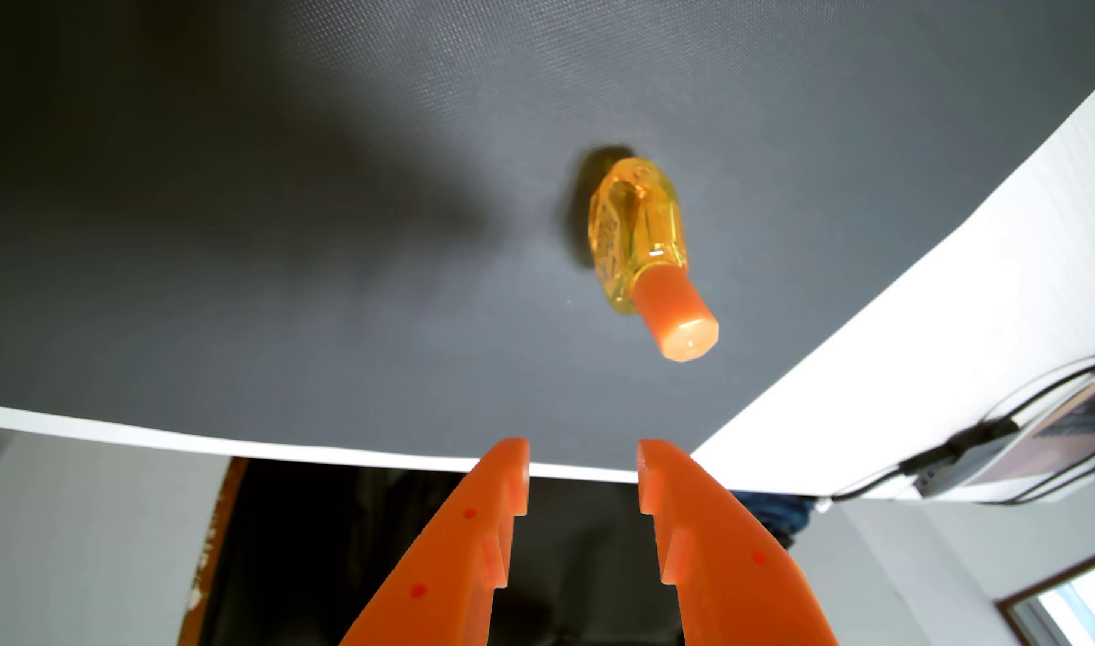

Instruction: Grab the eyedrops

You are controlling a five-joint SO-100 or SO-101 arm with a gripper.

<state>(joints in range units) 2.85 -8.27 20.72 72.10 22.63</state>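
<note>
overhead in the wrist view, a small translucent amber eyedrop bottle (635, 233) with an orange cap (678, 320) stands on a dark grey textured mat (284, 248), its cap pointing toward the camera. the orange two-finger end effector (584, 469) enters from the bottom edge, fingers spread with a clear gap and holding nothing. it sits well apart from the bottle, at the mat's edge. a white table (967, 279) borders the mat at right, with black cables (998, 428) near its edge.

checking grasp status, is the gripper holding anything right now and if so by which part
Nothing is held. The gripper is open and empty; the eyedrops bottle stands apart from it on the dark mat.
</note>
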